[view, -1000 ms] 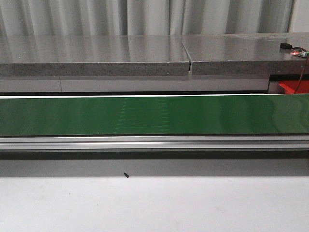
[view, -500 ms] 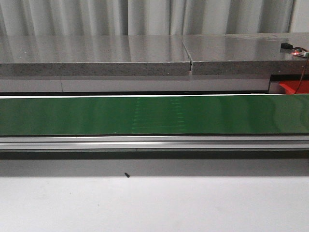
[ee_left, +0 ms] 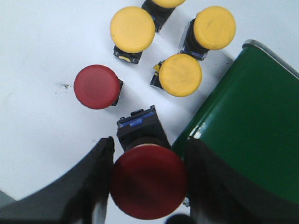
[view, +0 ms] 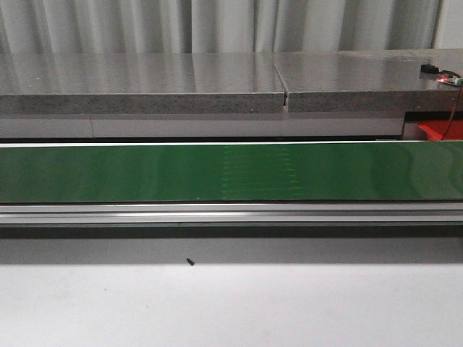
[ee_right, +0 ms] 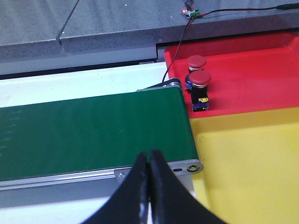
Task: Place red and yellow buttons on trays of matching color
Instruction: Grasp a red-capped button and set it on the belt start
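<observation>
Red button (ee_left: pixel 148 186) sits between the left gripper (ee_left: pixel 148 179) fingers in the left wrist view, big mushroom cap up, black base with a blue clip behind it. Dark fingers (ee_left: pixel 93 177) flank the cap on both sides, pressed right against it, so left is clamped on this button. Button is over the white table (ee_left: pixel 37 56), just beside the green conveyor belt (ee_left: pixel 252 126) end.

Second red button (ee_left: pixel 96 87) stands free on the table nearby. Three full yellow buttons (ee_left: pixel 132 29) (ee_left: pixel 214 27) (ee_left: pixel 180 74) clustered past it, a fourth yellow one (ee_left: pixel 163 2) cut off at the frame edge.

Right wrist view: right gripper (ee_right: pixel 149 186) fingers pressed together, nothing between them, hovering over the near rail of the belt's end. Red tray (ee_right: pixel 252 79) holds two red buttons (ee_right: pixel 196 62) (ee_right: pixel 200 79), one close behind the other, near the belt end. Yellow tray (ee_right: pixel 252 158) lies just beside the red tray, touching edge to edge.

Front view: green belt (view: pixel 231 172) runs full width, grey stone shelf (view: pixel 145 83) behind it, corner of the red tray (view: pixel 438 130) at far right. Neither arm shows there.
</observation>
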You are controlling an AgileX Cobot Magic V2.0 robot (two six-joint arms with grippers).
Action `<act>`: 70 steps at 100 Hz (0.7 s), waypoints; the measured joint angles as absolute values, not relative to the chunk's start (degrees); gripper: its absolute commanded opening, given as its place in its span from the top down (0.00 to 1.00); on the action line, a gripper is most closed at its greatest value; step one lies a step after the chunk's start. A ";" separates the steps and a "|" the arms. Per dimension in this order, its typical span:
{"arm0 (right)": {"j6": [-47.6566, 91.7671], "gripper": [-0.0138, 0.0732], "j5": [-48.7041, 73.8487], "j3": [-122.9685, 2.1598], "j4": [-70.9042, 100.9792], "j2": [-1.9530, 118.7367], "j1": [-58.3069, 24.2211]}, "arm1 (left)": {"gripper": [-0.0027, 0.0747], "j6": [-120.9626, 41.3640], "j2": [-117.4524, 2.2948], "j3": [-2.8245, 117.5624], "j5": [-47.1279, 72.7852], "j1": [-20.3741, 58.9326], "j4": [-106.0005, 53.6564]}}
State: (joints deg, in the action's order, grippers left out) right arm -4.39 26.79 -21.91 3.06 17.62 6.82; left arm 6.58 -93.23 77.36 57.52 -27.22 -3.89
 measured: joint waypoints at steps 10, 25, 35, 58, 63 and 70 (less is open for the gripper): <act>-4.39 0.92 26.79 -21.91 3.06 17.62 6.82 | 0.81 5.73 -90.67 77.36 58.79 -26.09 -3.73; -4.39 0.92 26.79 -21.91 3.06 17.62 6.82 | 0.81 5.24 -89.25 77.36 59.31 -23.37 -3.73; -4.39 0.92 26.79 -21.91 3.06 17.62 6.82 | 0.81 5.25 -89.36 77.36 60.23 -21.43 -3.73; -4.39 0.92 26.88 -21.91 3.06 17.62 6.82 | 0.81 5.17 -91.55 77.36 61.32 -18.81 -3.83; -4.39 0.92 26.88 -21.91 3.06 17.62 6.82 | 0.81 4.74 -92.16 77.36 62.03 -18.67 -3.94; -4.39 0.92 26.88 -21.91 3.06 17.62 6.82 | 0.81 4.09 -93.24 77.36 62.86 -18.63 -3.94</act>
